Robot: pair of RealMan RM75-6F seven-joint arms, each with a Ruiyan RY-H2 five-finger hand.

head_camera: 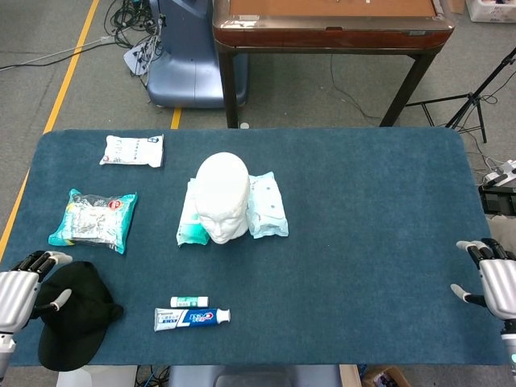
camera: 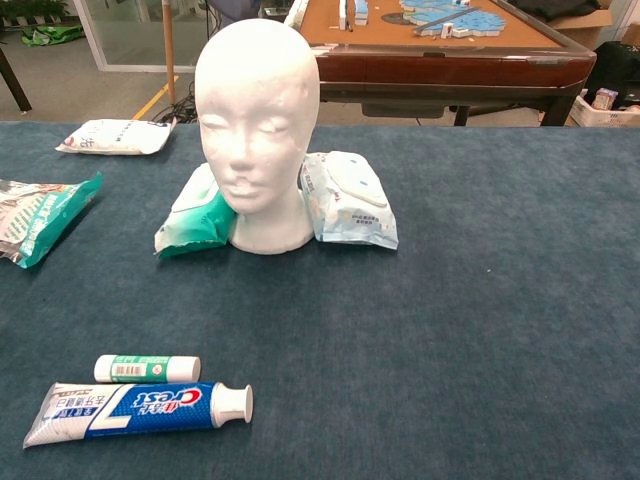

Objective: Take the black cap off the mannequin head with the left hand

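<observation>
Black cap [head_camera: 74, 313] lies flat at the near-left corner of the table [head_camera: 379, 210], off the bare white mannequin head [head_camera: 223, 196], which stands upright mid-table between two wipe packs. Left hand [head_camera: 22, 289] sits just beside the cap's left edge, fingers spread and holding nothing (contact with the cap cannot be told); right hand [head_camera: 493, 278] hovers at the far right edge, likewise loose and unladen. Toothpaste tube [camera: 135, 410] reads "Crest"; the small tube [camera: 147, 368] beside it has print too small to read.
</observation>
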